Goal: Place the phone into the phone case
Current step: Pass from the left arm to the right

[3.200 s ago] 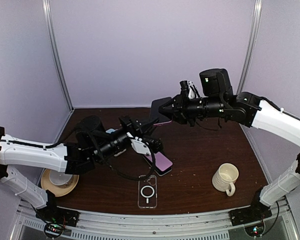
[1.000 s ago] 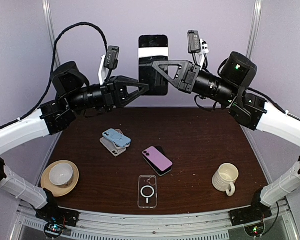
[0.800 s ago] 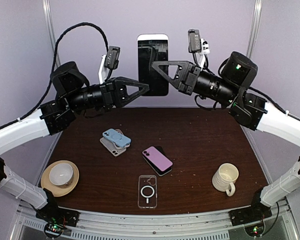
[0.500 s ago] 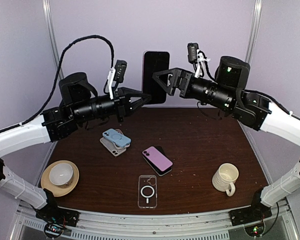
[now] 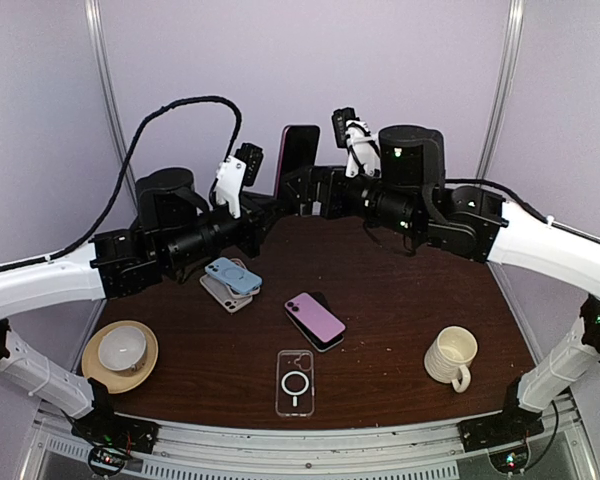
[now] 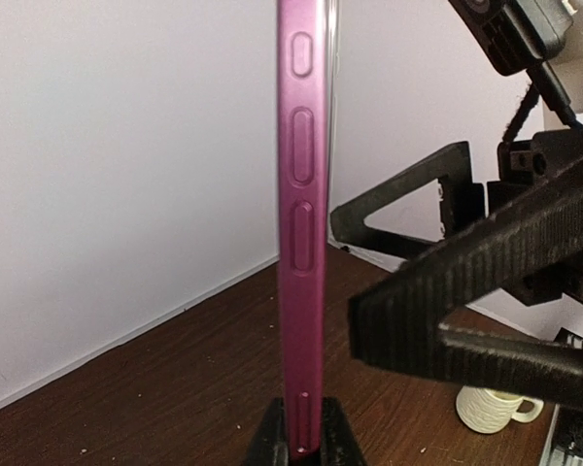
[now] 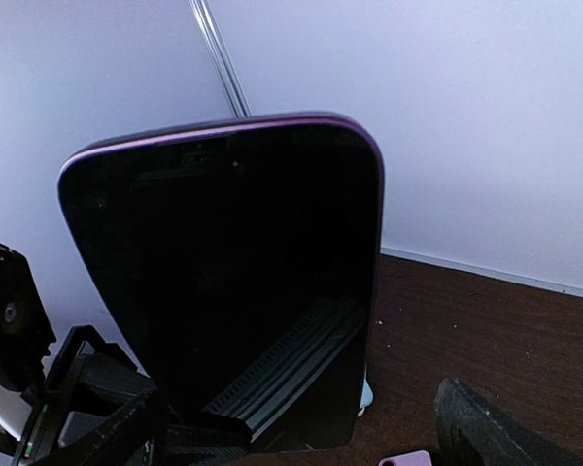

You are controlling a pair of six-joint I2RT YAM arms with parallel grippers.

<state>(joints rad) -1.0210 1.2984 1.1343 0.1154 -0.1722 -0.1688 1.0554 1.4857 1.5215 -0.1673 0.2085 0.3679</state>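
A phone (image 5: 298, 153) with a black screen sits in a magenta case and stands upright in the air over the back of the table. My left gripper (image 5: 280, 200) is shut on its bottom end; the left wrist view shows the magenta edge (image 6: 302, 223) with its buttons rising from between the closed tips of the left gripper (image 6: 303, 442). My right gripper (image 5: 315, 190) is open beside the phone, its fingers (image 6: 486, 301) apart from it. In the right wrist view the dark screen (image 7: 233, 282) fills the space ahead of the open right gripper (image 7: 301, 442).
On the table (image 5: 400, 290) lie a clear case (image 5: 295, 383) at the front, a pink phone (image 5: 315, 320), and a light blue phone on a stack (image 5: 232, 278). A ribbed mug (image 5: 450, 357) stands at the right, a cup on a saucer (image 5: 120, 352) at the left.
My right gripper let go of the phone and opened. My left gripper stayed shut on its bottom end. Both arms rose and the phone turned more edge-on.
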